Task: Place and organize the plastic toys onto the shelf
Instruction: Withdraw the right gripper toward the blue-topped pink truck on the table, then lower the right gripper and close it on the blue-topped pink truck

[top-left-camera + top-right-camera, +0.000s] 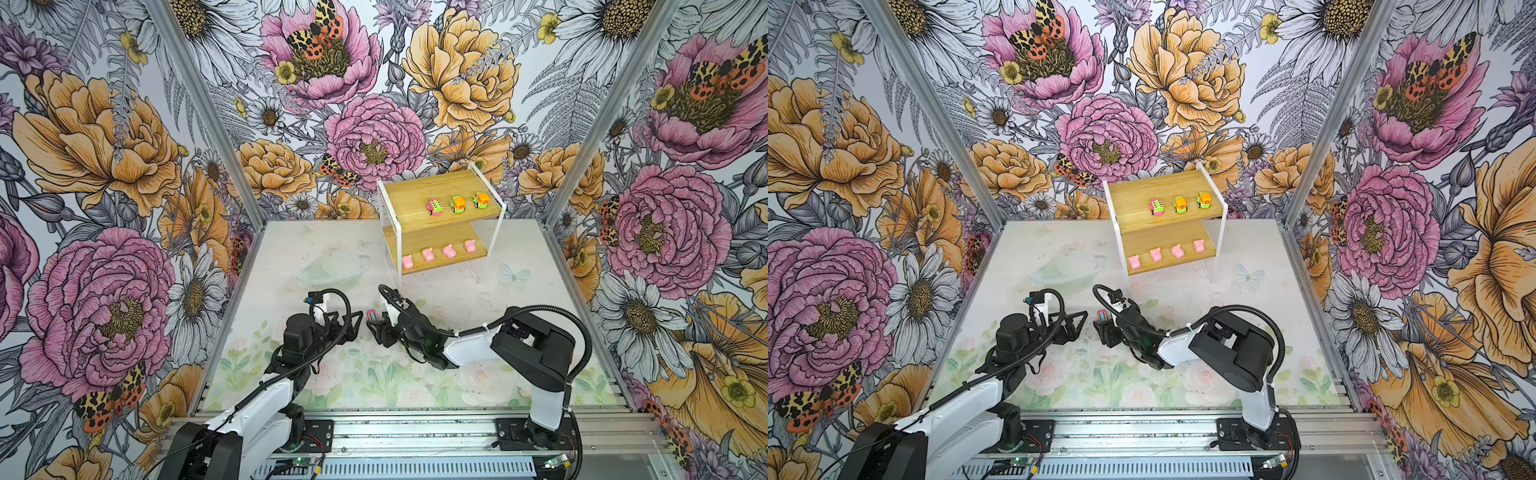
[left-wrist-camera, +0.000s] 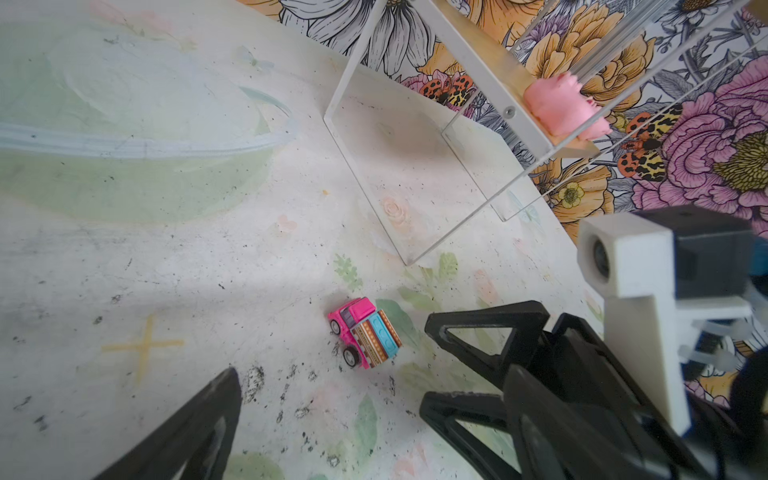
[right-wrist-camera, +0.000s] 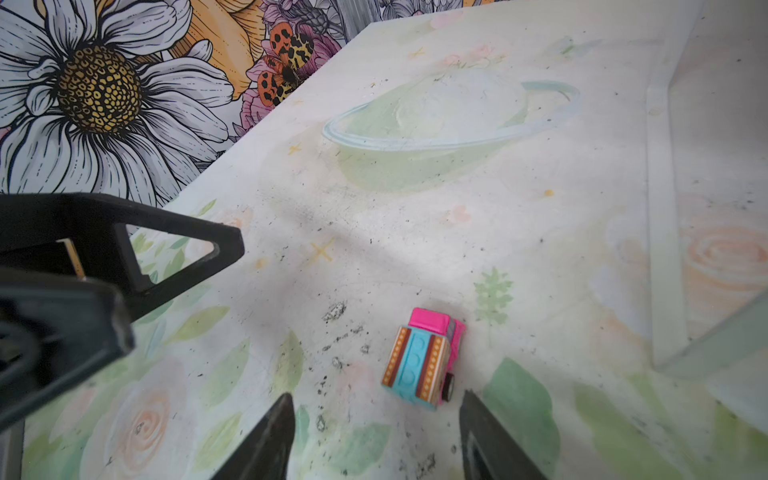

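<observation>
A pink toy car with a blue back (image 1: 372,314) (image 1: 1102,316) stands on the table mat, between the two grippers. In the right wrist view this car (image 3: 424,357) lies just ahead of my open right gripper (image 3: 374,401), nearer one fingertip (image 3: 467,405) and not touched. My left gripper (image 1: 357,323) (image 2: 374,399) is open too, a short way from the car (image 2: 365,332). The shelf (image 1: 409,195) stands at the back. Its upper board carries a pink car with green trim (image 1: 434,206) and two orange-and-green cars (image 1: 457,204) (image 1: 481,200). Several pink pigs (image 1: 449,251) line the lower board's front edge.
The two grippers face each other closely at mid-table, fingertips a few centimetres apart. The shelf's clear side panel (image 2: 399,174) reaches down to the mat beyond the car. Flowered walls close in the table on three sides, and a metal rail (image 1: 415,419) runs along the front.
</observation>
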Motion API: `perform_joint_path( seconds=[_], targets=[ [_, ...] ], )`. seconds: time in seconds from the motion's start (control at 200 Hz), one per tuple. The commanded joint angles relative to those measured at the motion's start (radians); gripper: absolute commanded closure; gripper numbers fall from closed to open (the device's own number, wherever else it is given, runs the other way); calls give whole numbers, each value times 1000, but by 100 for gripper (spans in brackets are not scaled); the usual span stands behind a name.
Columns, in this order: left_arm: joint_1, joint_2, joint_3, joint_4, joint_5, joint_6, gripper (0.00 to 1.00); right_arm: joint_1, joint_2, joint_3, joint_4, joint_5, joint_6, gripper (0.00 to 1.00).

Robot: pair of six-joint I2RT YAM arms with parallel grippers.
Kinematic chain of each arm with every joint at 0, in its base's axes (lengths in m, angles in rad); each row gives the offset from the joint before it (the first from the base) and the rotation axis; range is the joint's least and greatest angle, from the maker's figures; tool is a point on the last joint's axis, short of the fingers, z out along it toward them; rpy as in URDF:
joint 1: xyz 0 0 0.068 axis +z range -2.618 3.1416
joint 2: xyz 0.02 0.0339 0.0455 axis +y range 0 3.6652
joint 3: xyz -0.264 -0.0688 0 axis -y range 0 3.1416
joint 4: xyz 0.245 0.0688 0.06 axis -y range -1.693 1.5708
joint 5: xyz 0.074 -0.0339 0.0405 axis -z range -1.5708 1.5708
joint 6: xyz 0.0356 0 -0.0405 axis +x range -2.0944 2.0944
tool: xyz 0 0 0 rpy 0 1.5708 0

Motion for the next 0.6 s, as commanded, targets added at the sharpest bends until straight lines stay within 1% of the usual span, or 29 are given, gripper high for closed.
perform_joint_path(
  seconds=[0.0,0.38,0.595],
  targets=[
    [9,-10,-15,40,10,-13,1,3,45,36,29,27,14,37],
    [14,-17,-18,42,13,-20,1,5,101,74,30,63,27,38],
    [16,-13,-17,44,17,-20,1,5,129,91,29,67,25,42]
  ],
)
